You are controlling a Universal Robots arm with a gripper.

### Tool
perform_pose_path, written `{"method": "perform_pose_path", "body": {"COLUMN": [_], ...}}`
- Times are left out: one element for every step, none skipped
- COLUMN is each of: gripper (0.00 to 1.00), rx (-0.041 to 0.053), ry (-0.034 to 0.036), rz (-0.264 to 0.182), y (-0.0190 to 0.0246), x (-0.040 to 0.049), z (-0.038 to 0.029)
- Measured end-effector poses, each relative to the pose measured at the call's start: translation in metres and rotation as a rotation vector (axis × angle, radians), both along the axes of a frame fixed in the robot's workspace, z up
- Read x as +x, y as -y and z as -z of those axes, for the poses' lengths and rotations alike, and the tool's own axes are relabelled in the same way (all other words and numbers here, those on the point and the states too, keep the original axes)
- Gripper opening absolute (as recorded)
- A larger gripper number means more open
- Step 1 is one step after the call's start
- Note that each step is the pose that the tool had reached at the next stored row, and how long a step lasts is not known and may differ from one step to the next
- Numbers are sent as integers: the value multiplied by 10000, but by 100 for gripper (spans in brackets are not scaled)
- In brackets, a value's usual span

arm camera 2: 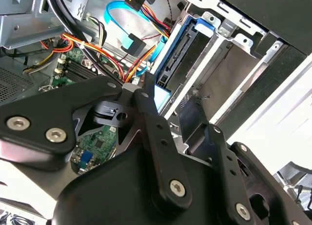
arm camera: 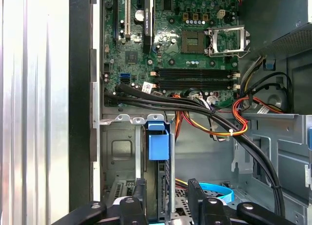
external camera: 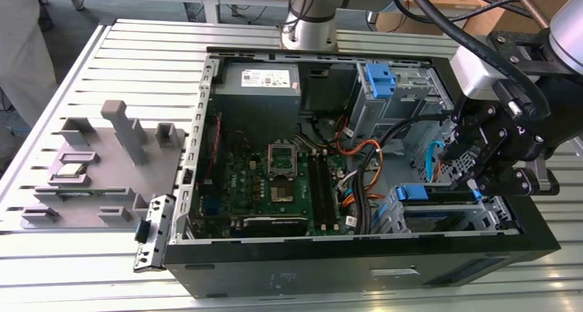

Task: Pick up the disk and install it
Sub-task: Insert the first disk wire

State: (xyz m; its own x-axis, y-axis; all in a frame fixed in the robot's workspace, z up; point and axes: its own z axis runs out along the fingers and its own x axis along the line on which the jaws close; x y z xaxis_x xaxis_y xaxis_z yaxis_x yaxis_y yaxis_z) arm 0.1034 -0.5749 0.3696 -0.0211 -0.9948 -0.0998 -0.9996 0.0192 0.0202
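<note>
The claw [arm camera: 166,188] stands part-open, 1 finger either side of the disk [arm camera: 158,144], not visibly pinching it. The disk sits on edge in the drive cage [arm camera: 122,152] at a corner of the computer case [external camera: 364,274]. It is probably stiff, weighty and shock-sensitive, so grip its flat metal faces.

blue-framed disk [arm camera: 159,146] stands edgewise in bay.
</note>
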Motion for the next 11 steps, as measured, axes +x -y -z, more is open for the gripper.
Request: {"method": "perform_pose_path", "body": {"gripper": [47, 47, 47, 47, 47, 47, 47, 47, 47, 47, 47], "rx": [2, -4, -8, -8, -7, -9, -11, -10, -9, -11, -9], "ry": [0, 0, 0, 0, 0, 0, 0, 0, 0, 0, 0], "rz": [0, 1, 0, 0, 0, 0, -1, 0, 0, 0, 0], "y": [-4, -16, -31, -43, -61, -78, -94, -115, -133, -151, -169], "x": [0, 0, 0, 0, 0, 0, 0, 0, 0, 0, 0], "z": [1, -1, 0, 0, 2, 2, 1, 3, 4, 4, 6]}}
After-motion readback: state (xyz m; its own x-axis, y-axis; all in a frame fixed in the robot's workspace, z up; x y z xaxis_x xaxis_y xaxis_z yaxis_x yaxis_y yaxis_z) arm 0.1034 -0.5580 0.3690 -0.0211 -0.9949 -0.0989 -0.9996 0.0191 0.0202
